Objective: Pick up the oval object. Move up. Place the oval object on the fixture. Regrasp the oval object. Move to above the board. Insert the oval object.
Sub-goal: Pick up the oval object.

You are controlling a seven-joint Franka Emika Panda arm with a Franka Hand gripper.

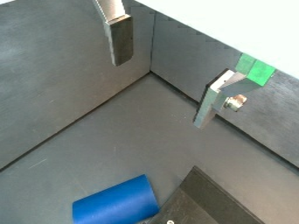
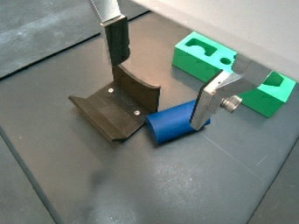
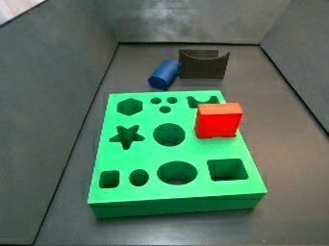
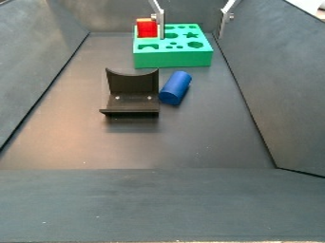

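Just one oval object (image 2: 176,123), hand (image 2: 163,70) above.

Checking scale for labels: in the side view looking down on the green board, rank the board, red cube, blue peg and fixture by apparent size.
1. Board
2. Fixture
3. Red cube, nearly alike; it sits nearer the camera, so unsure.
4. Blue peg
The end effector is outside this view.

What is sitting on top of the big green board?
A red cube sits on the board, beside the arch-shaped hole. What lies under the cube is hidden. The gripper hangs open above the blue oval object.
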